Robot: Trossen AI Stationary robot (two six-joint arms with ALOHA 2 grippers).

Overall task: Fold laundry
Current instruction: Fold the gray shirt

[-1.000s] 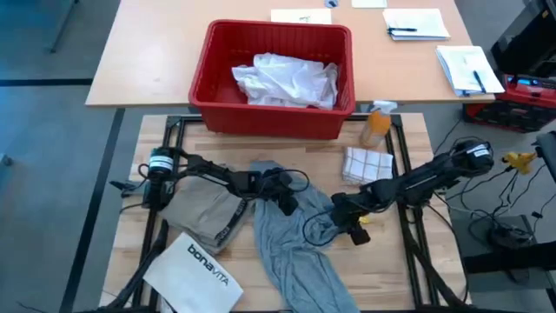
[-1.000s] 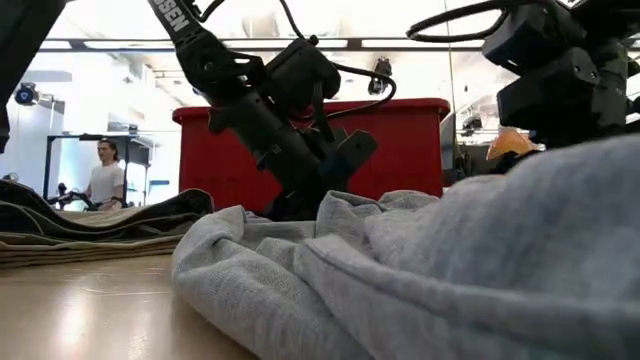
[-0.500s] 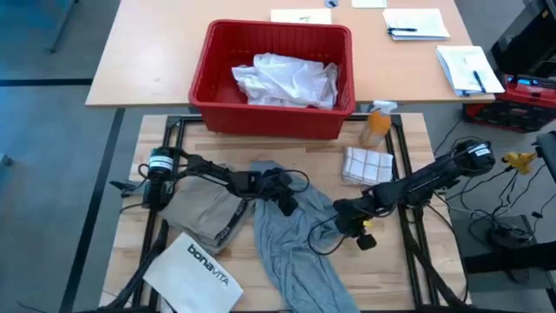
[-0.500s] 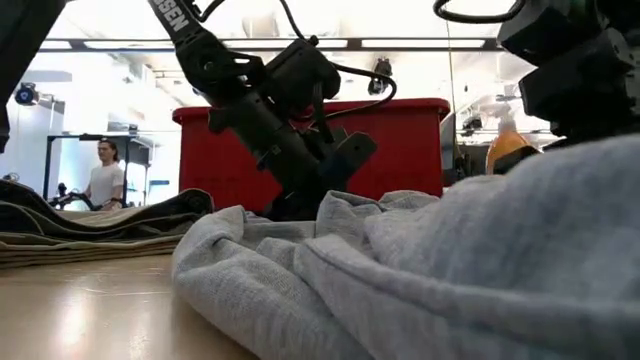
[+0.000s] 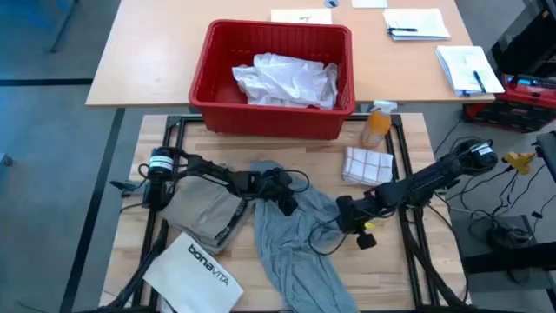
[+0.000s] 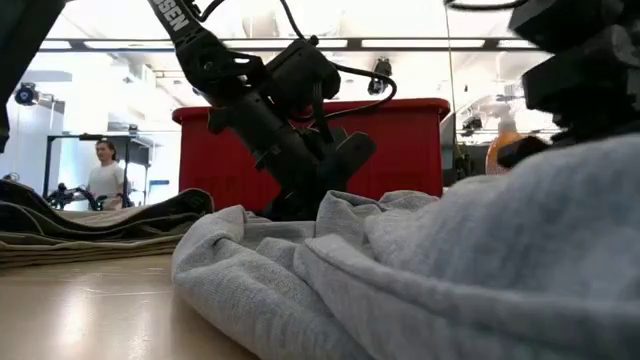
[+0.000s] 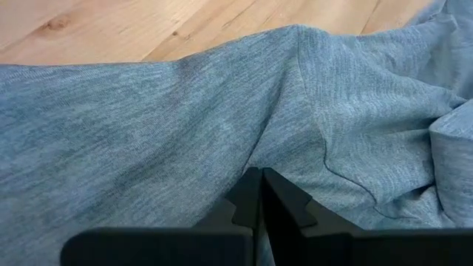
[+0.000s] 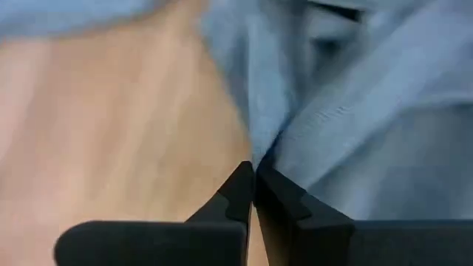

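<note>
Left gripper (image 5: 287,203) and right gripper (image 5: 341,215) both pinching grey T-shirt (image 5: 291,252), bare table (image 5: 391,269) beside.

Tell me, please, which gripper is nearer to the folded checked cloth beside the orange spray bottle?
The right. The right gripper, shut on the grey T-shirt, sits just in front of the checked cloth. The left gripper pinches the same shirt farther off, across the shirt's upper part.

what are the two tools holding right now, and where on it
Both are shut on the grey T-shirt: the left tool pinches a fold near its top, the right tool its right edge.
</note>
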